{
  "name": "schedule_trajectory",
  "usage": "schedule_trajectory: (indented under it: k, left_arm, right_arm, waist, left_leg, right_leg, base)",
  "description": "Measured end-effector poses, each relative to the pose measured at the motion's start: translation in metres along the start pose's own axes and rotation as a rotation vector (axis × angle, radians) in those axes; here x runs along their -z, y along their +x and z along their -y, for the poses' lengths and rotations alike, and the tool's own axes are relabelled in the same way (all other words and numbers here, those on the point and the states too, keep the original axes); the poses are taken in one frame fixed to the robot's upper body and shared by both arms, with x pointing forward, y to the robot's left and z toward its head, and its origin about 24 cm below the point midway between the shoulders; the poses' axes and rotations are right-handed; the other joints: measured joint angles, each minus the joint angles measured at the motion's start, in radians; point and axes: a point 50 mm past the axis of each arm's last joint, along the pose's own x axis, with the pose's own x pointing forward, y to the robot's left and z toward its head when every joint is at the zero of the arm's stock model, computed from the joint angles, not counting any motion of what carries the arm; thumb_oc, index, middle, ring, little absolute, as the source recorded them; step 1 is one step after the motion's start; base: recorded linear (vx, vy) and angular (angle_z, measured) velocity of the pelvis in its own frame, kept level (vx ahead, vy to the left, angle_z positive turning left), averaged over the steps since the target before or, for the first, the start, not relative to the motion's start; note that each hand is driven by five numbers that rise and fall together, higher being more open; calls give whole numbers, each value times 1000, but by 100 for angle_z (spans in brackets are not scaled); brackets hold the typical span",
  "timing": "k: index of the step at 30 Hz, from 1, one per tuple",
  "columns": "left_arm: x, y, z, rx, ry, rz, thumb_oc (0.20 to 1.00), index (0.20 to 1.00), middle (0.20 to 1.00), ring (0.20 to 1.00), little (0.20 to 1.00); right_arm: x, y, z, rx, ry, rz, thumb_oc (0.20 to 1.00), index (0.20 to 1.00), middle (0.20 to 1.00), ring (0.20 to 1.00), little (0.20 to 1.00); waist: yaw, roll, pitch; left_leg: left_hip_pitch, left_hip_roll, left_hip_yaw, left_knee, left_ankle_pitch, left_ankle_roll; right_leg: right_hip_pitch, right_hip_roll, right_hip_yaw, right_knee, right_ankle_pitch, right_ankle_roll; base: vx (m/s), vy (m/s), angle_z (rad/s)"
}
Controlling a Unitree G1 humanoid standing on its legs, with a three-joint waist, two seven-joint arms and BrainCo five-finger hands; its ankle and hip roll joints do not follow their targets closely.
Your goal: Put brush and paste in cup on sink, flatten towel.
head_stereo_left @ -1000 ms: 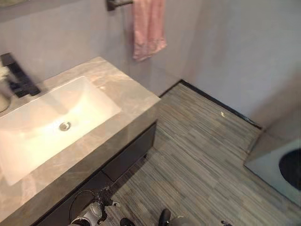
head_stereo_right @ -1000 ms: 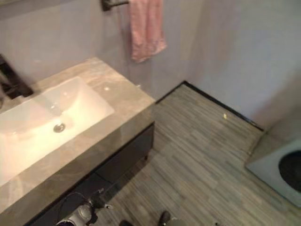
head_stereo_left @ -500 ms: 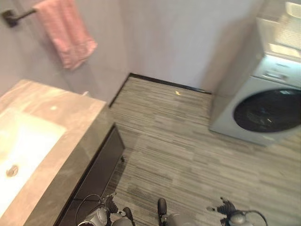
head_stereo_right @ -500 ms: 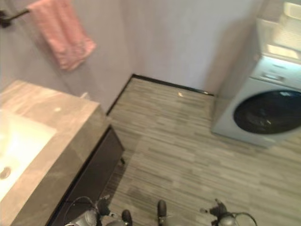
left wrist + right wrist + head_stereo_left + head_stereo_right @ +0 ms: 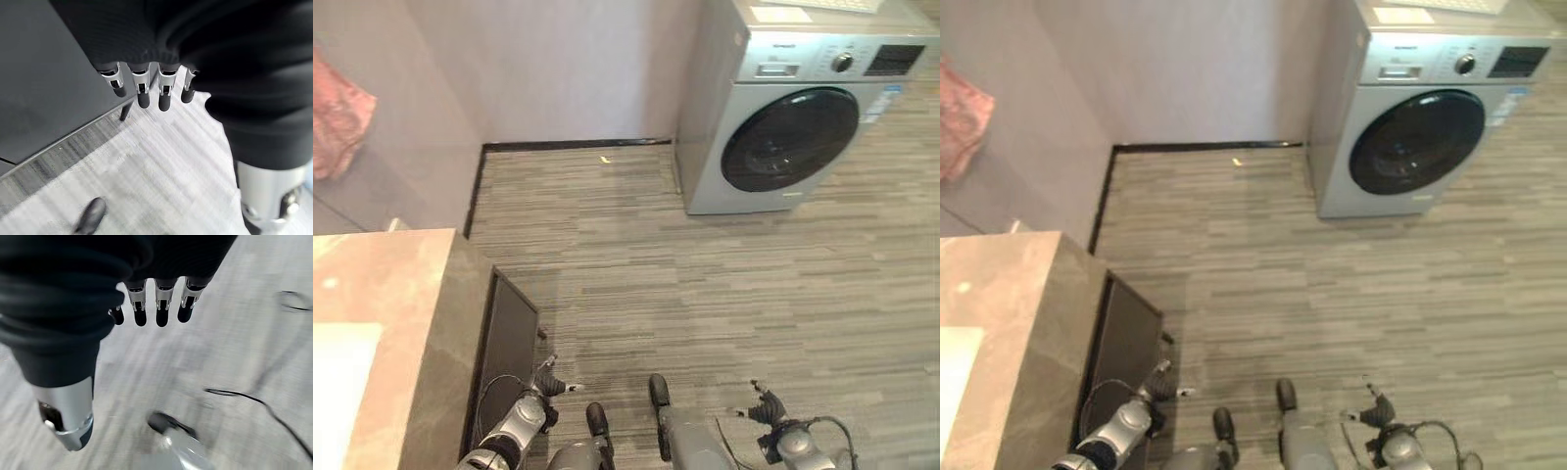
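Both hands hang empty, fingers straight: left hand (image 5: 146,88) beside the marble counter (image 5: 401,323), right hand (image 5: 156,303) over floor; pink towel (image 5: 337,117) well beyond reach.

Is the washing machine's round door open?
No, the washing machine has its dark round door shut flat against its front.
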Motion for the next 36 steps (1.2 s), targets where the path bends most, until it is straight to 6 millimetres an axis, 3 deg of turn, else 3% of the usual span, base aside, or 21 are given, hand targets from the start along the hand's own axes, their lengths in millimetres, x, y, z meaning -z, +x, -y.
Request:
schedule_trajectory:
  k: [1,3,6,8,9,10,12,14,16,18,20,23,26,29,30,36]
  left_arm:
    - [2,-1,1,4,1,-8,1000,1000,1000,1000,1000]
    - [18,-4,2,8,5,-66,1000,1000,1000,1000,1000]
    - [36,-9,8,19,-30,-137,1000,1000,1000,1000,1000]
    - [40,-11,10,23,-57,-154,1000,1000,1000,1000,1000]
    - [42,-11,10,11,-131,-173,1000,1000,1000,1000,1000]
    - [41,-12,10,-18,-280,-188,1000,1000,1000,1000,1000]
    - [36,-13,12,-15,-331,-145,1000,1000,1000,1000,1000]
    - [27,-13,11,-10,-383,-102,1000,1000,1000,1000,1000]
    - [14,-10,7,-17,-426,-52,1000,1000,1000,1000,1000]
    - [-11,-6,1,-14,-434,50,1000,1000,1000,1000,1000]
    - [-34,-7,-3,6,-408,154,1000,1000,1000,1000,1000]
    - [-44,-11,-13,-4,-424,232,1000,1000,1000,1000,1000]
    - [-44,-11,-18,-19,-464,244,1000,1000,1000,1000,1000]
    - [-53,-10,-17,-5,-475,267,1000,1000,1000,1000,1000]
    - [-57,-9,-19,-6,-470,278,1000,1000,1000,1000,1000]
    - [-61,-8,-25,-20,-442,296,1000,1000,1000,1000,1000]
  right_arm:
    - [3,-1,0,0,-1,-11,1000,1000,1000,1000,1000]
    - [29,-6,-8,-20,-11,-125,1000,1000,1000,1000,1000]
    - [50,-13,-8,-19,-10,-218,1000,1000,1000,1000,1000]
    - [53,-14,-6,-11,10,-226,1000,1000,1000,1000,1000]
    - [52,-13,-5,4,108,-233,1000,1000,1000,1000,1000]
    - [45,-10,0,48,311,-217,1000,1000,1000,1000,1000]
    - [29,-6,5,52,385,-137,1000,1000,1000,1000,1000]
    - [-3,-1,11,41,414,1,1000,1000,1000,1000,1000]
    - [-36,-2,13,15,456,163,1000,1000,1000,1000,1000]
    - [-51,-2,17,-46,554,238,1000,1000,1000,1000,1000]
    - [-47,-3,19,-81,655,236,1000,1000,1000,1000,1000]
    - [-39,-8,14,-113,809,236,1000,1000,1000,1000,1000]
    - [-39,-8,10,-96,932,230,1000,1000,1000,1000,1000]
    - [-39,-9,1,-92,992,214,1000,1000,1000,1000,1000]
    - [-38,-10,-2,-96,1007,209,1000,1000,1000,1000,1000]
    - [-35,-10,3,-41,920,202,1000,1000,1000,1000,1000]
  waist:
    - [-3,8,5]
    - [-10,-14,-2]
    - [-8,18,-4]
    - [-9,28,-11]
    - [-9,29,-11]
    - [-10,31,-19]
    - [-7,32,-30]
    - [-5,38,-36]
    - [0,25,-44]
    - [17,16,-41]
    - [17,4,-38]
    - [44,-23,-34]
    - [43,-27,-31]
    - [39,-30,-28]
    - [40,-37,-27]
    - [38,-33,-27]
  left_leg:
    - [1,13,4,-4,-1,-3]
    - [19,5,4,0,-12,-25]
    - [60,38,-6,10,-9,-48]
    - [61,50,-32,13,-6,-53]
    - [69,54,-36,15,-6,-53]
    - [82,63,-44,27,-11,-62]
    - [80,74,-51,53,-19,-72]
    - [64,97,-55,99,-38,-96]
    - [34,111,-65,172,-46,-100]
    - [-5,128,-95,273,-86,-113]
    - [-34,134,-125,330,-147,-121]
    - [-64,137,-145,424,-193,-125]
    - [-89,138,-161,455,-204,-121]
    - [-118,124,-155,549,-251,-62]
    - [-117,116,-158,537,-259,-79]
    - [-117,79,-155,511,-258,-66]
  right_leg:
    - [4,-8,-27,8,-1,-1]
    - [92,-60,-50,-29,8,26]
    - [168,-20,-56,-84,20,-5]
    - [190,1,-64,-113,24,-14]
    - [210,7,-68,-135,26,-16]
    - [240,18,-78,-152,24,-18]
    - [249,25,-79,-146,13,-27]
    - [232,35,-81,-95,-13,-36]
    - [198,30,-85,-1,-59,-48]
    - [142,7,-109,175,-153,-55]
    - [107,-17,-141,298,-224,-64]
    - [69,-45,-141,435,-299,-76]
    - [51,-49,-144,449,-307,-80]
    - [44,-51,-160,454,-306,-79]
    - [44,-60,-164,460,-306,-78]
    - [41,-83,-148,439,-282,-42]
  base:
    - [92,-29,-43]
    - [69,-35,-9]
    - [62,-85,0]
    - [111,-121,8]
    - [79,-114,13]
    - [48,-128,10]
    - [10,-129,4]
    - [-8,-101,2]
    - [-10,-123,10]
    - [43,-119,43]
    - [57,-58,63]
    - [64,-26,13]
    - [62,16,0]
    - [107,98,11]
    - [98,127,16]
    - [76,135,5]
